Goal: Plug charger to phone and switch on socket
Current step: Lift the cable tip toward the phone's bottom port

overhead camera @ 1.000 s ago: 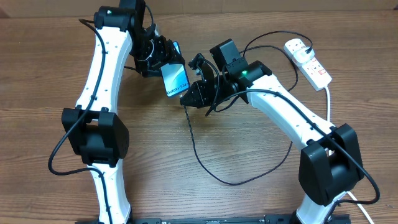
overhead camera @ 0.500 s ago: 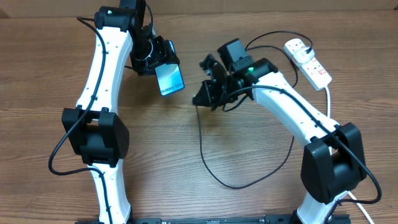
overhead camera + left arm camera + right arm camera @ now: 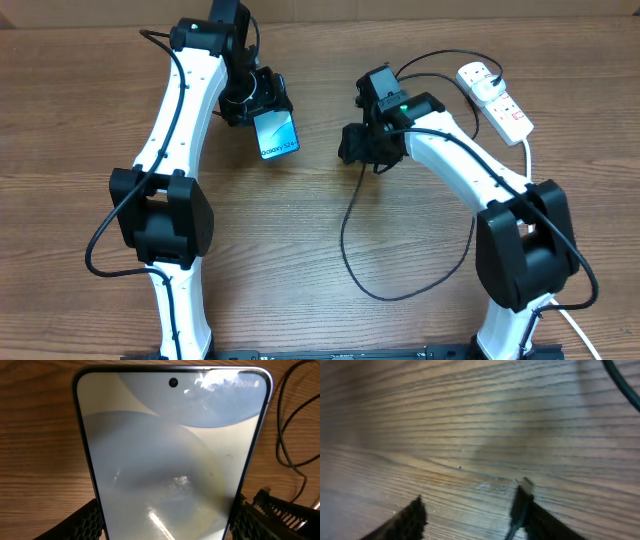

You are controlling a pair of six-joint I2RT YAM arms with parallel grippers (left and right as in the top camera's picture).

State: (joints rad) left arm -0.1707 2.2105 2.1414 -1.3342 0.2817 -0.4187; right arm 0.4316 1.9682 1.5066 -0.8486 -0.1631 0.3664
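The arms have drawn apart since a second ago. The phone (image 3: 279,135) and the left jaws barely moved, and the right jaws backed off right, taking the charger (image 3: 345,230) along. A clear gap now sits where they nearly met.

Overhead: I judge this is still step one, plug not in. The left jaws hold the phone tilted, lettered short end free. The right jaws are near it, not touching. The cable drops from them into a big loop on the worktop (image 3: 300,270), then runs up toward the socket (image 3: 497,98). The socket lies far right, well apart from both jaws; I guess the switch is not pressed yet. Next move as I see it: bring the tip back to the phone's short end, square it to the port and push straight. I can't see the port here.

Left wrist: the screen fills the view, camera hole at the far end. The left jaws are clamped on the phone, with black fingers (image 3: 92,520) on both long edges near the bottom. The grip looks centred. A bit of cable lies on the wood at right.

Right wrist: blurry. The right jaws stand apart at the tips. The connector tip (image 3: 522,492) sits against the right-hand finger (image 3: 540,522), not in the middle of the gap. I cannot tell whether it is pinched or just resting. No phone in view, so the tip is not lined up with anything yet.
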